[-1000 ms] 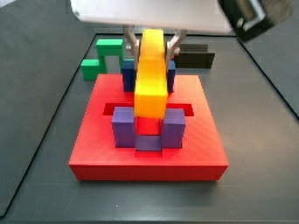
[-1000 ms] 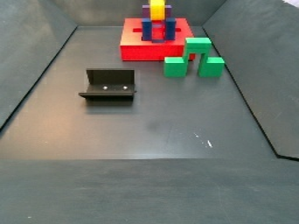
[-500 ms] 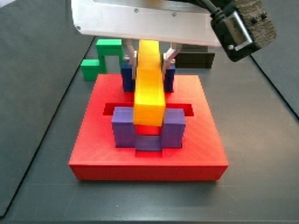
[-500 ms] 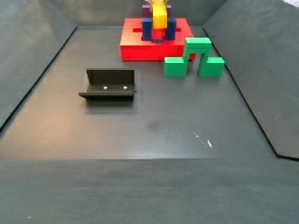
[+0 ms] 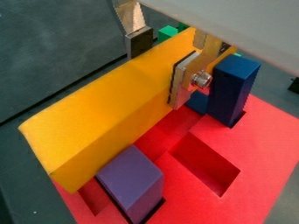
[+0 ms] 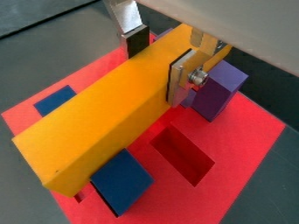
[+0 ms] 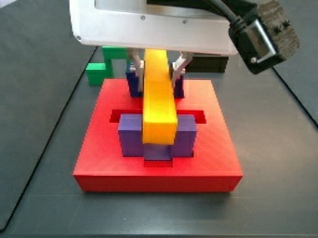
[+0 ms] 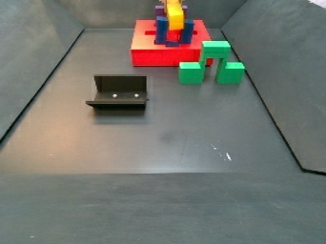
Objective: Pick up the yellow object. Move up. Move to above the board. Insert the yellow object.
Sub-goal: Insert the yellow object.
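Note:
My gripper is shut on the yellow object, a long yellow-orange bar. It holds the bar over the red board, lengthwise between the pegs. The bar's near end sits low between two purple pegs. In both wrist views the silver fingers clamp the bar's sides near its middle. Under it lie the board and an open slot. In a side view the bar stands over the far board.
Green blocks and a dark black block lie beside the board. The fixture stands on the grey floor at mid left. Blue pegs and purple pegs flank the slot.
My gripper has come down with the yellow object. The bar's near end has sunk lower between the purple pegs.

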